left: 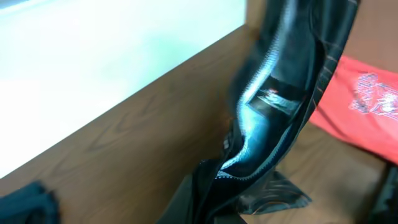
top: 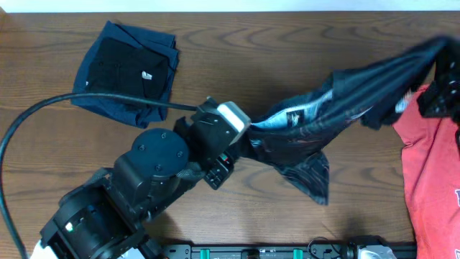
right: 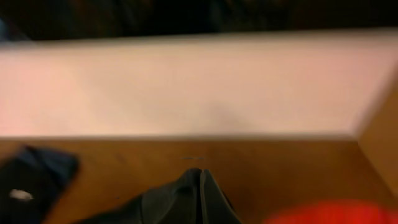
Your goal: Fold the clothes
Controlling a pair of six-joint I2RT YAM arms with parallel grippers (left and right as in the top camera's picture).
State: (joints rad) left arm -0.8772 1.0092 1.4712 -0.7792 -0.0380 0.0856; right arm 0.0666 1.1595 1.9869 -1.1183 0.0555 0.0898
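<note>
Jersey (top: 338,101) cloth is stretched in the air between the two arms. The left gripper (top: 243,144) is closed tight on its lower end near the middle of the table (top: 287,43), with the fingers themselves lost under bunched fabric. The right gripper (top: 437,90) is pinched shut on the upper end at the far right edge, where the picture cuts it off. Between them the black garment hangs in long gathered folds, and a loose flap droops towards the front of the table. From the left wrist, its zip (left: 258,81) runs down the open front beside a pale inner lining, and thin orange lines cross the slick, slightly shiny material. Just beside the raised end, and partly under it, lies the red T-shirt (top: 431,173), flat, with white print. Well apart, at the back left, sit the navy garments (top: 129,72), folded into a rough square. A black cable (top: 43,115) arcs across the wood grain to the left arm. The right wrist view is badly blurred: only a dark peak of fabric, a red smear and a navy corner come through.
</note>
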